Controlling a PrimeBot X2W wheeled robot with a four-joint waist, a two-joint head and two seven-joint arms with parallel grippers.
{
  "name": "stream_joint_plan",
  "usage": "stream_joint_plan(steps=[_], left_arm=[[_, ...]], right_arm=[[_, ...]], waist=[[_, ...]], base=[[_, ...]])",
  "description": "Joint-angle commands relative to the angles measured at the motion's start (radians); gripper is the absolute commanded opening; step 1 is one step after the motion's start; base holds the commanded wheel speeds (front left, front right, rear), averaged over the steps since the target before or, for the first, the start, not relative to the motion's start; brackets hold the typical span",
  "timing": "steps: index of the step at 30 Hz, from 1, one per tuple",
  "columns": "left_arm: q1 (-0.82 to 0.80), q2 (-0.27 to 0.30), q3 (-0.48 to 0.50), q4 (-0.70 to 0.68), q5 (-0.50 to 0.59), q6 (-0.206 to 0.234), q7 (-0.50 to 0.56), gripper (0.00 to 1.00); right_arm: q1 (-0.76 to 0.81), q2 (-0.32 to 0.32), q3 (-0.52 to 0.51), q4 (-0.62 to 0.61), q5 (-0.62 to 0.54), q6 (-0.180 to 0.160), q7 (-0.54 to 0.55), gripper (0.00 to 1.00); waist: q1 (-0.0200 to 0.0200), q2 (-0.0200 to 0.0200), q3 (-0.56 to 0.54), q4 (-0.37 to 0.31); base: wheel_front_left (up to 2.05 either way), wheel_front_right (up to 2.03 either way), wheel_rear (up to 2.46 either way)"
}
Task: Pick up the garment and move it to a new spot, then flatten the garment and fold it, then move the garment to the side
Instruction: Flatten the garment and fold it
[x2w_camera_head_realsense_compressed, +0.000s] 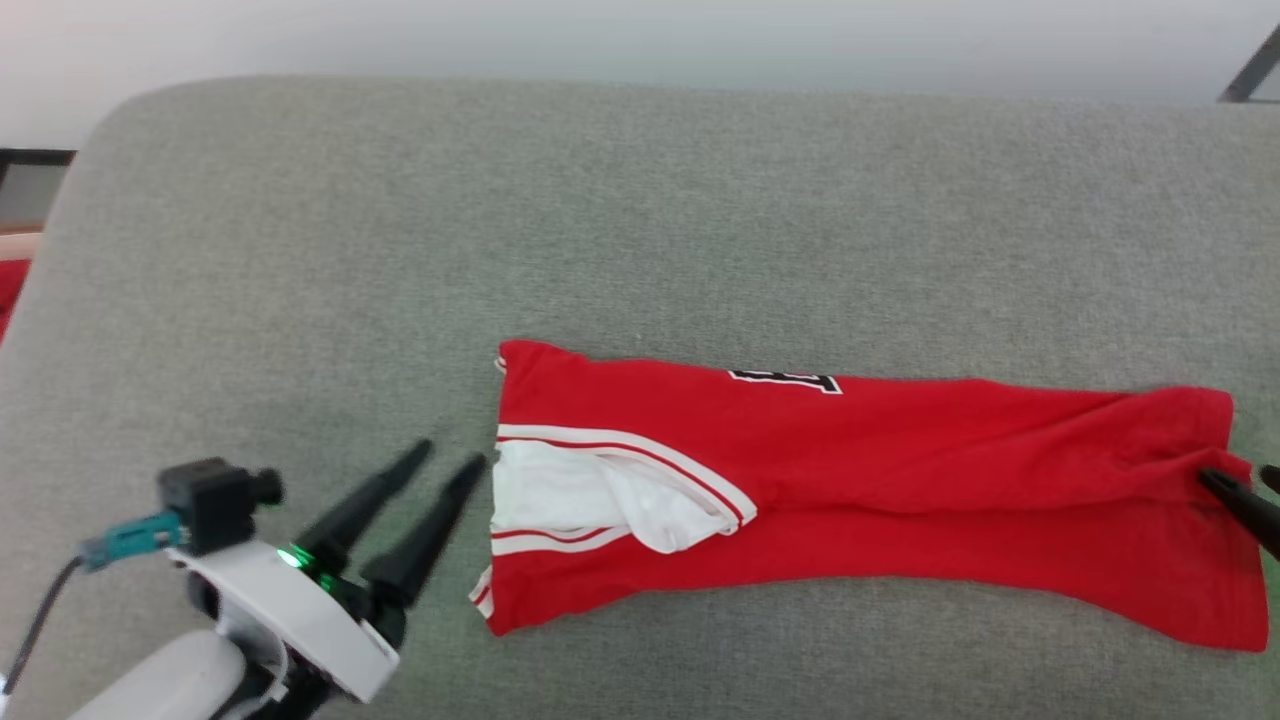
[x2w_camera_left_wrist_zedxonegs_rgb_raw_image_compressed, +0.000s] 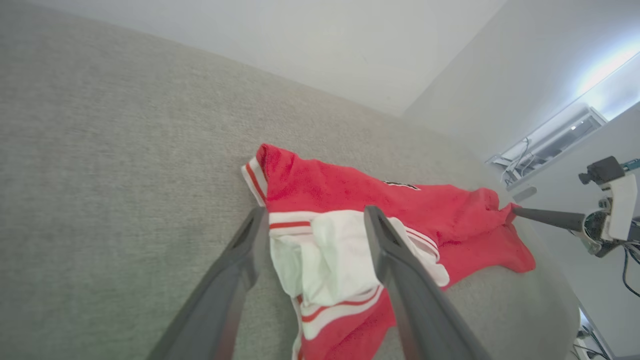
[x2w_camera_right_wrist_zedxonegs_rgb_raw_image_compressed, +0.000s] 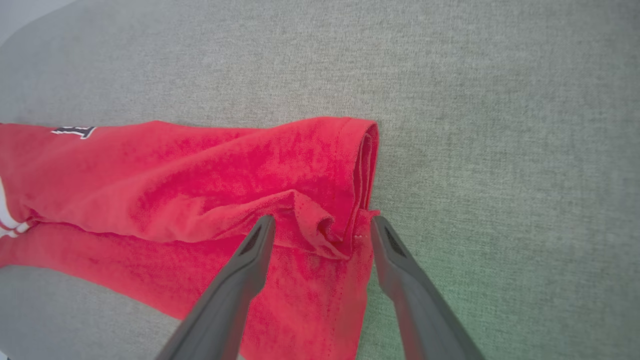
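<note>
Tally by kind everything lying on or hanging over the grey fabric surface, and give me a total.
garment: 1
grippers: 2 (left gripper, right gripper)
Total: 3

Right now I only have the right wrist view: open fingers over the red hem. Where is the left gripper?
Observer: The left gripper is open, its tips just short of the garment at the opposite end, as the head view shows it.
Operator: What does that end look like?
Observer: A white sleeve with red-and-white striped trim lies folded over the red there.
Operator: How does the whole thing lie?
Observer: As one long band running left to right across the grey surface, with the right gripper at its right end.
</note>
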Motion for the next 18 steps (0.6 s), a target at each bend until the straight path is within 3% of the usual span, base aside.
stream_joint_plan(steps=[1, 6, 8, 9, 10, 18], left_arm=[[0.026, -0.020, 0.049, 0.008, 0.029, 0.017, -0.001, 1.00], [0.144, -0.161, 0.249, 0.032, 0.147, 0.046, 0.000, 1.00], [0.189, -0.217, 0.312, 0.043, 0.200, 0.039, 0.000, 1.00], [0.189, -0.217, 0.312, 0.043, 0.200, 0.039, 0.000, 1.00], [0.226, -0.270, 0.363, 0.059, 0.257, 0.034, 0.000, 1.00], [0.299, -0.426, 0.541, 0.069, 0.534, 0.009, -0.001, 1.00]], right_arm=[[0.017, -0.005, -0.018, -0.001, 0.006, -0.001, 0.003, 1.00], [0.050, -0.002, -0.073, 0.017, -0.004, -0.001, 0.025, 1.00], [0.055, 0.003, -0.085, 0.024, -0.014, -0.001, 0.044, 1.00], [0.055, 0.003, -0.085, 0.024, -0.014, -0.001, 0.044, 1.00], [0.062, 0.009, -0.100, 0.032, -0.024, -0.001, 0.068, 1.00], [0.078, 0.051, -0.178, 0.087, -0.071, -0.001, 0.165, 1.00]], waist=[[0.0000, 0.0000, -0.012, 0.014], [0.0000, 0.0000, -0.028, 0.038], [0.0000, 0.0000, -0.035, 0.051], [0.0000, 0.0000, -0.035, 0.051], [0.0000, 0.0000, -0.042, 0.065], [0.0000, 0.0000, -0.060, 0.129]], base=[[0.00, 0.00, 0.00], [0.00, 0.00, 0.00], [0.00, 0.00, 0.00], [0.00, 0.00, 0.00], [0.00, 0.00, 0.00], [0.00, 0.00, 0.00]])
